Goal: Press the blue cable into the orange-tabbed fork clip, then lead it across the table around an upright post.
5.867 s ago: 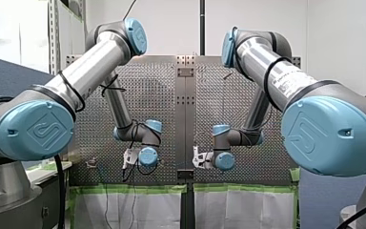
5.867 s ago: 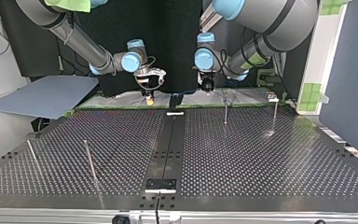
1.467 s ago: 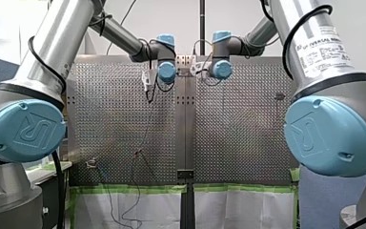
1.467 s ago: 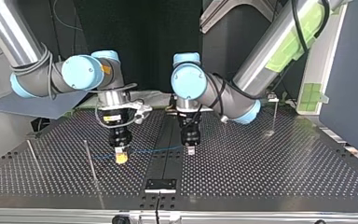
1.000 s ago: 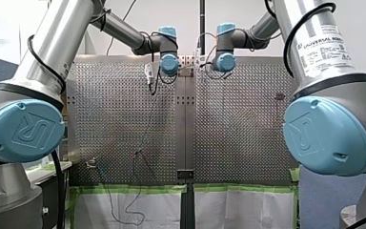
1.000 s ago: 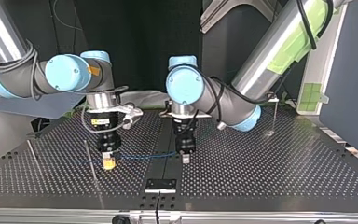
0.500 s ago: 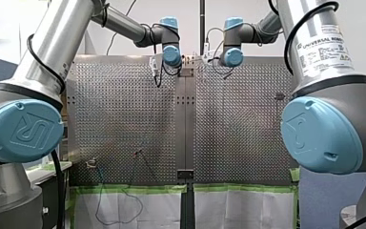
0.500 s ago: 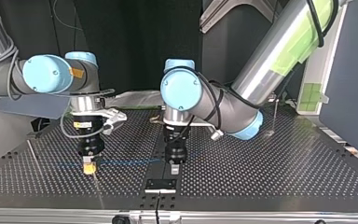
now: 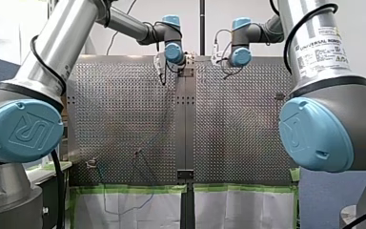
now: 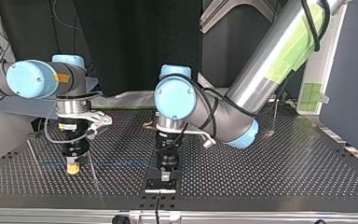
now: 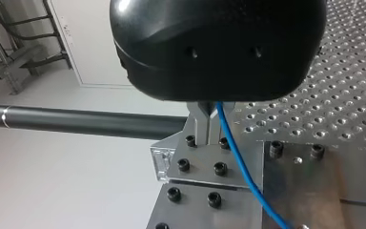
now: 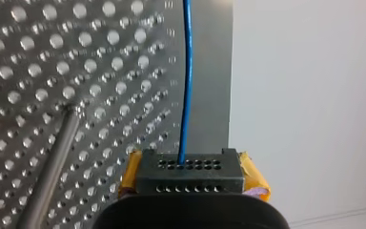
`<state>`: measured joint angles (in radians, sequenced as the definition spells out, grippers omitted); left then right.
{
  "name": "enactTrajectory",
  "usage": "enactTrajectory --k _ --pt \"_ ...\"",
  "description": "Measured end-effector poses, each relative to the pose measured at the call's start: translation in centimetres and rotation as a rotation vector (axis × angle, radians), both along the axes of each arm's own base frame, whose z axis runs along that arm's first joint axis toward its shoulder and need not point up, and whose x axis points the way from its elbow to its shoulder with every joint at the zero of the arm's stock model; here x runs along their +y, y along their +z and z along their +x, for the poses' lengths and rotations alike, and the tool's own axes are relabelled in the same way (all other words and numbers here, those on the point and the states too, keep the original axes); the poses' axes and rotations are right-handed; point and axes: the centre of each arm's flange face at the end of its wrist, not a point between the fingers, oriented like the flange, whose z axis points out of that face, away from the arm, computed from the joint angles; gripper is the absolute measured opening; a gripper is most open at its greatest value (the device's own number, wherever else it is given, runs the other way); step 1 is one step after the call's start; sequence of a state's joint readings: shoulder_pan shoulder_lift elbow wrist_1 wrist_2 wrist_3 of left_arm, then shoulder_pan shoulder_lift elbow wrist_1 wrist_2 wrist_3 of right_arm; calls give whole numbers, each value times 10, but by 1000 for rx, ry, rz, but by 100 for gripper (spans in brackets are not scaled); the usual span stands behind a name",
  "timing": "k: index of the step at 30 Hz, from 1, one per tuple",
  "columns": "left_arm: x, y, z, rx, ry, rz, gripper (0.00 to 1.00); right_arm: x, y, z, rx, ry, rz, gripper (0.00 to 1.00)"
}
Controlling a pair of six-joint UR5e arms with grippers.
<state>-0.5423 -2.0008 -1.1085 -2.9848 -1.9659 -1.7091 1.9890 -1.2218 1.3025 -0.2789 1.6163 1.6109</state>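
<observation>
Cable (image 10: 121, 163) is stretching taut and low over the counter (image 10: 270, 168), along the edge farthest from the arms' bases, and is running between the two pincers. My left pincer (image 10: 166, 176) is standing at the middle of that edge over a bolted plate (image 11: 248, 164), its metal fingers (image 11: 199, 124) closing tight on the cable. My right pincer (image 10: 72, 168) is working nearer the corner at the top view's left, its yellow pads pinching the cable, which is leaving straight ahead of it in the right wrist view. A post (image 10: 93, 169) is standing just beside this pincer. The cable is crossing it in the top view, but I cannot tell on which side, so the wrap is looking unfinished. What is likely the clip (image 9: 91, 163) is sitting by the opposite edge, too small to show whether the cable is seated in it. By my judgement the lead across is well under way, and the rounding of the post is waiting to be done.
</observation>
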Motion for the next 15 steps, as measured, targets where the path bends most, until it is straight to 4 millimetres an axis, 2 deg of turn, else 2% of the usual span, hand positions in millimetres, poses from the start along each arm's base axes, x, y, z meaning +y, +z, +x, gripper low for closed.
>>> enactTrajectory --k 15 --pt "-17 9 2 1 -23 0 0 -20 1 -31 -4 -52 3 0"
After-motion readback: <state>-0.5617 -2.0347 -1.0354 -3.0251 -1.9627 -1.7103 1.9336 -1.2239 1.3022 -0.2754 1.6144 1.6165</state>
